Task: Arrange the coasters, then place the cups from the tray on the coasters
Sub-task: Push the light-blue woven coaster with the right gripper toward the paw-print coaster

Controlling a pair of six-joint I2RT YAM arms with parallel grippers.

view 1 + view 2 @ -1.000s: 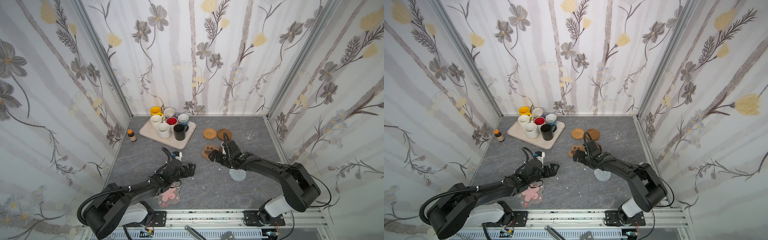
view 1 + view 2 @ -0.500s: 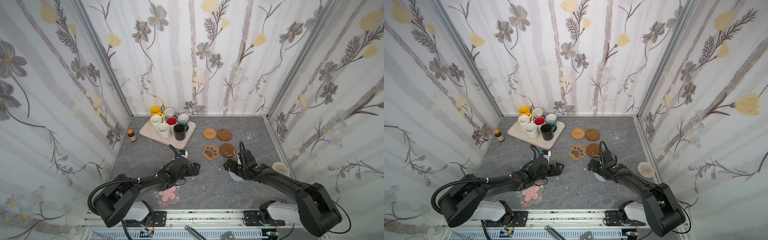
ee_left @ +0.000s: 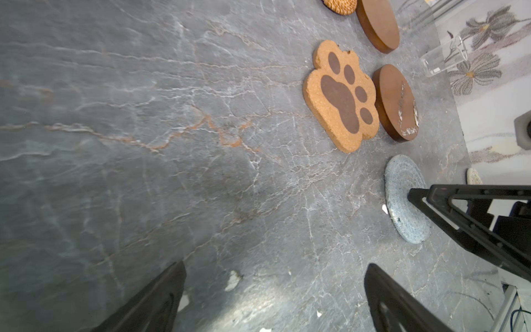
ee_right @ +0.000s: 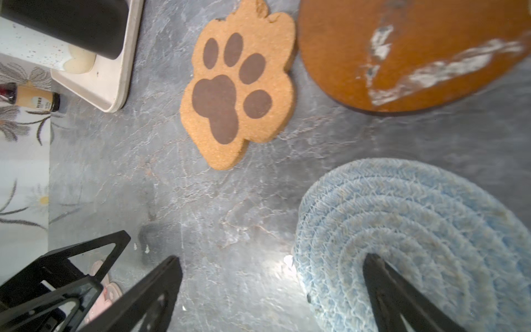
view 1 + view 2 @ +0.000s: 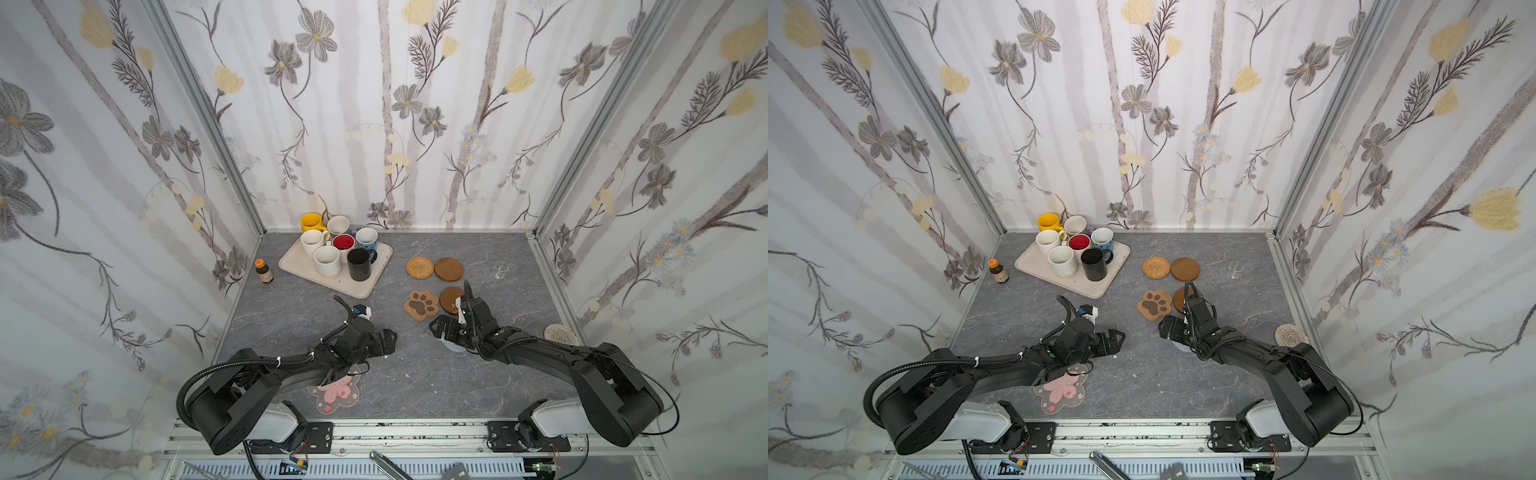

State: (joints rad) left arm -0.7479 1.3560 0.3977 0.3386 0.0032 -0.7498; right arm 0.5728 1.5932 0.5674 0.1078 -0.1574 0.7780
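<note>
Two pincers, both gaping, empty.
Grey-blue coaster [image 4: 416, 215] lies near paw-print coaster [image 4: 238, 95], partly under my right pincer [image 4: 273, 258]; left pincer [image 3: 273, 267] farther.

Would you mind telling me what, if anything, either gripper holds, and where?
Nothing is held; the left gripper and the right gripper are both open.

Bare tabletop [image 5: 390, 299] beside paw-print coaster [image 5: 421, 304]
</note>
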